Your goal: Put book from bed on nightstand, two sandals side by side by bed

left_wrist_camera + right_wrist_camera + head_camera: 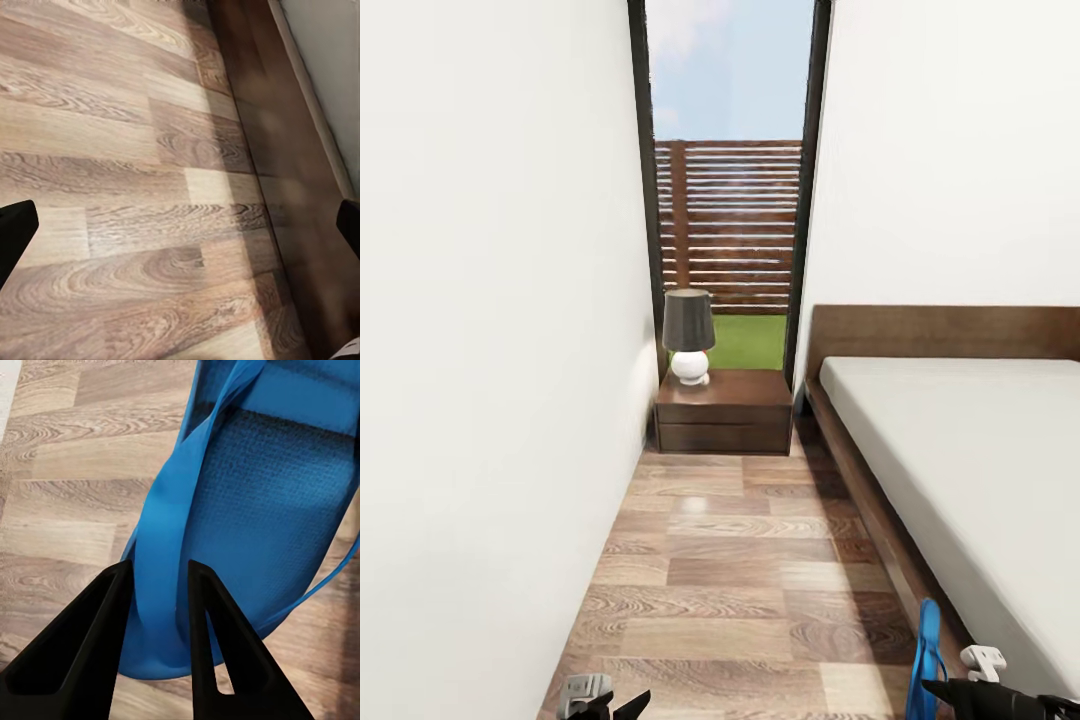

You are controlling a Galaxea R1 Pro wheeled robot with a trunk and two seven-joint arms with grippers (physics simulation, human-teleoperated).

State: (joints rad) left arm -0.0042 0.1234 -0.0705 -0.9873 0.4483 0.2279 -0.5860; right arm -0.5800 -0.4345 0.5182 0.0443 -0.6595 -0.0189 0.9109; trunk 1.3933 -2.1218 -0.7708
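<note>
A bright blue sandal (255, 510) hangs in my right gripper (160, 577), whose two black fingers are shut on its strap. In the head view that sandal (927, 660) stands on edge at the lower right, beside the bed (970, 470) with its dark wood frame and pale mattress. My right gripper (950, 690) is just to the right of it. The nightstand (725, 410) stands at the far end against the window, left of the headboard. My left gripper (180, 225) is open over bare floor near the bed frame, its fingertips (16, 229) wide apart. The book is out of view.
A lamp (689, 335) with a dark shade and white round base stands on the nightstand. A white wall (490, 350) runs close along the left. A narrow strip of wood-plank floor (740, 560) lies between that wall and the bed. A tall dark-framed window (730, 180) is behind.
</note>
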